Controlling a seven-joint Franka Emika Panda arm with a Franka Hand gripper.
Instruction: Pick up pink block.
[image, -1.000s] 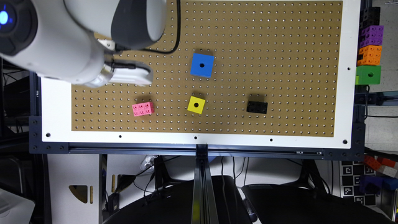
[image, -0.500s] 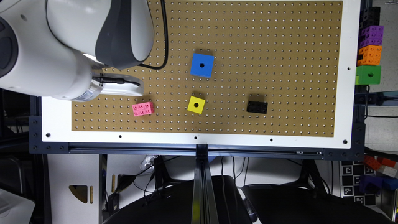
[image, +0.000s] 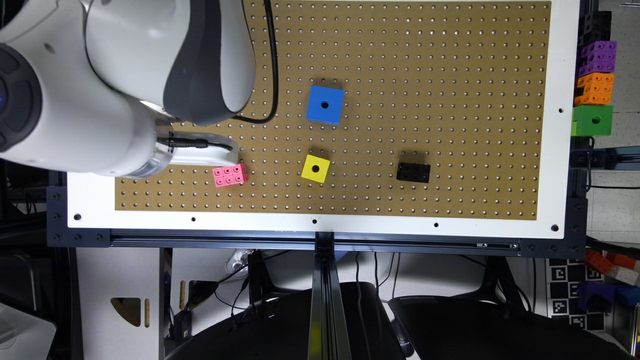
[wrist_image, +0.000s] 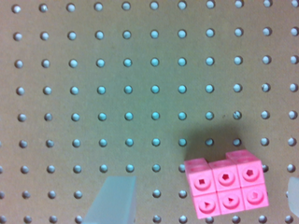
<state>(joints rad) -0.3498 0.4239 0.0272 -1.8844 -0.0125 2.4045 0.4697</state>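
Jaws stand wide apart in my wrist view, and the gripper (wrist_image: 201, 205) has the pink block (wrist_image: 226, 189) sitting below its fingertips (wrist_image: 112, 200), touching neither one. On the exterior view I see the pink block (image: 230, 175) flat on the brown pegboard (image: 400, 60), just below the white gripper (image: 200, 155). Nothing blocks it. Further to the exterior view's right are a yellow cube (image: 315, 168), a blue cube (image: 325, 104) and a black brick (image: 413, 172). My big white arm (image: 100, 85) leans in from the exterior view's left.
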